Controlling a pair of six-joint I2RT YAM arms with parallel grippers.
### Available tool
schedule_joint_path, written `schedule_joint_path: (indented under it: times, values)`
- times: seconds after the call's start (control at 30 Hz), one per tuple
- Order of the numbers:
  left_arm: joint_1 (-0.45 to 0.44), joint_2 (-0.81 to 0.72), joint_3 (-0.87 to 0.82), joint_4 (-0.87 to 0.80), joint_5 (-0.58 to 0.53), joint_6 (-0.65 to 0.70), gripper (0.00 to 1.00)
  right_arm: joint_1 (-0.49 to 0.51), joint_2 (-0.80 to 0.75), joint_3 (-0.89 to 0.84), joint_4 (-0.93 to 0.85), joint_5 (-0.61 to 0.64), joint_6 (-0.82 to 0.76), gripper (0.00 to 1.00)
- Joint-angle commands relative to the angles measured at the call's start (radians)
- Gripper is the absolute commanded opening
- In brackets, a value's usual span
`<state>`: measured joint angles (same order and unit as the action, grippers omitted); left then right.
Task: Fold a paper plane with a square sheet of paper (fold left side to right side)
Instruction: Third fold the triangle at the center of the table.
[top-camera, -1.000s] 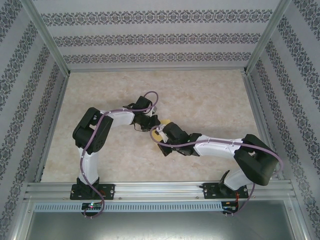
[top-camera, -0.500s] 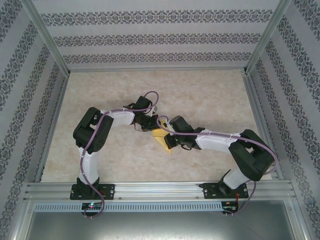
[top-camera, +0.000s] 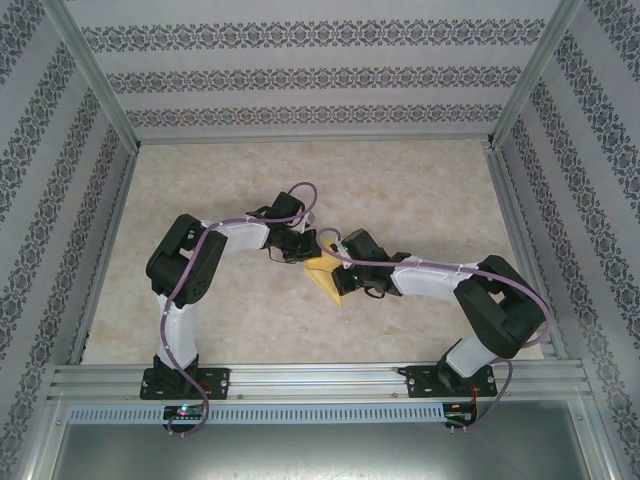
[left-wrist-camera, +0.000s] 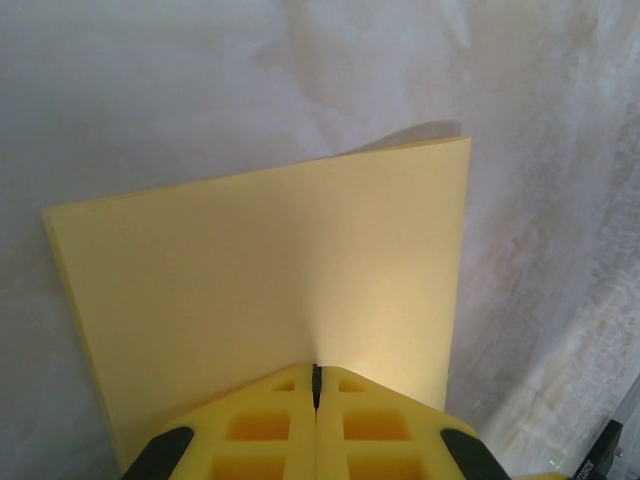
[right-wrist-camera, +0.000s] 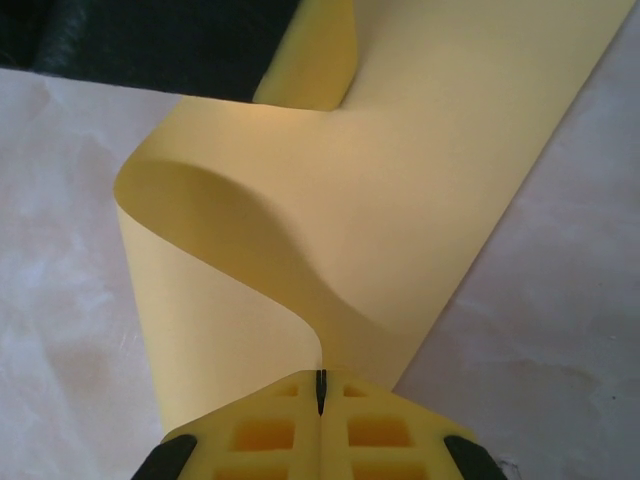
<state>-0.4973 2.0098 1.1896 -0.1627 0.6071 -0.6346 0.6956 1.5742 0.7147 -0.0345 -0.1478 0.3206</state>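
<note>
Swinging rightward since a second ago, the right end effector (right-wrist-camera: 320, 388) pinches the square sheet of paper (top-camera: 325, 276), whose edge curls upward; the left end effector (left-wrist-camera: 316, 385) presses down on the sheet away from its edges. Marbled tabletop (top-camera: 420, 190) lies open beyond, patterned walls (top-camera: 300, 75) around.

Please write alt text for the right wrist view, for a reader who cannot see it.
The right gripper, shut, pinches the edge of a yellow sheet of paper that rises in a loose curl above the pale table. A dark shape covers the top left corner.
</note>
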Motion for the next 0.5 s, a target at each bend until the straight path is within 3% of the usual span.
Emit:
schedule_joint_path:
  times: [0.0,0.47]
  values:
    - [-0.012,0.044,-0.027,-0.048,-0.033,0.019,0.07,-0.009,0.015,0.029,-0.014,-0.002,0.019,0.00]
    - [-0.012,0.037,-0.028,-0.055,-0.036,0.022,0.07,-0.019,0.020,0.035,-0.037,0.020,0.018,0.00]
